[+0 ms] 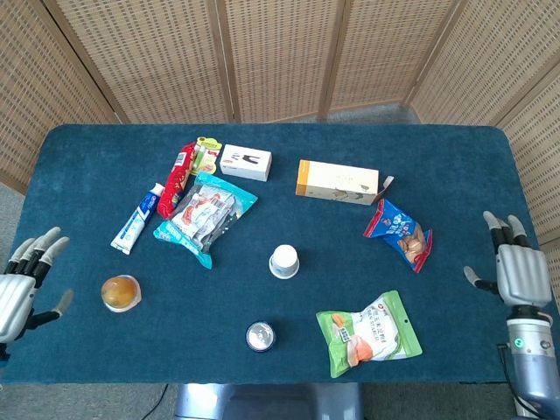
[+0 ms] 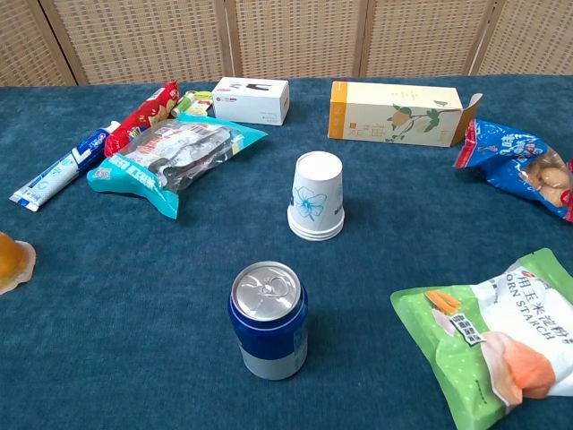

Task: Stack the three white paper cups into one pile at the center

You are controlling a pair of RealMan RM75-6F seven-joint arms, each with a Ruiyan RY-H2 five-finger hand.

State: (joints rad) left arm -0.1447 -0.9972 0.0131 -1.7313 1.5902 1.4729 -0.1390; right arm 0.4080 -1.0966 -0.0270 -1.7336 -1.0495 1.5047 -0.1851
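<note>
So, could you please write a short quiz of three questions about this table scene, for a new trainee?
1. True or false: the paper cups stand upside down in one pile.
2. What stands nearest in front of the pile in the chest view? A) blue can B) toothpaste C) white box
3. Fill in: both hands are open and hold ____.

Key:
1. True.
2. A, the blue can.
3. Nothing: the left hand and the right hand are above the table's opposite ends.

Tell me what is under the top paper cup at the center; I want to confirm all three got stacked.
The cup pile stands upside down. Layered rims show at its base, so other cups sit nested underneath, but their bodies are covered and the count is hard to confirm. Anything inside is hidden.
</note>
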